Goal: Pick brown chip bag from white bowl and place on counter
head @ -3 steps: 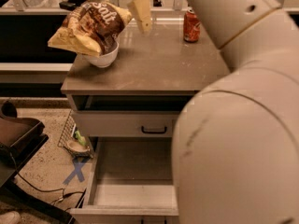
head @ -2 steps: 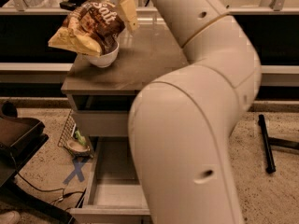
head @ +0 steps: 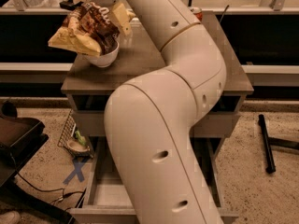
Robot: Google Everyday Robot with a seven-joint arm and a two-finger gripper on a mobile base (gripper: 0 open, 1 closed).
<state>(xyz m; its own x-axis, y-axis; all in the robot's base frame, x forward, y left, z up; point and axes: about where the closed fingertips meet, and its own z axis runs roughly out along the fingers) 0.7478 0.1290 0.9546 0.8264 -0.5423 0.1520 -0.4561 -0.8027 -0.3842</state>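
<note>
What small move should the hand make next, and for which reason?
Probably ease the hand slightly down and left over the bag, to be centred for a grasp. The bag lies tilted in the bowl, near the left edge of the counter, not yet lifted. The hand is at the bag's upper right end, which looks off-centre for a firm hold.

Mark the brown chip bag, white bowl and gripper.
brown chip bag (head: pixel 93 27), camera view, the dark brown middle of its face.
white bowl (head: pixel 103 59), camera view, its outer side wall below the bag.
gripper (head: pixel 107 10), camera view, its tip end at the bag's top right.
</note>
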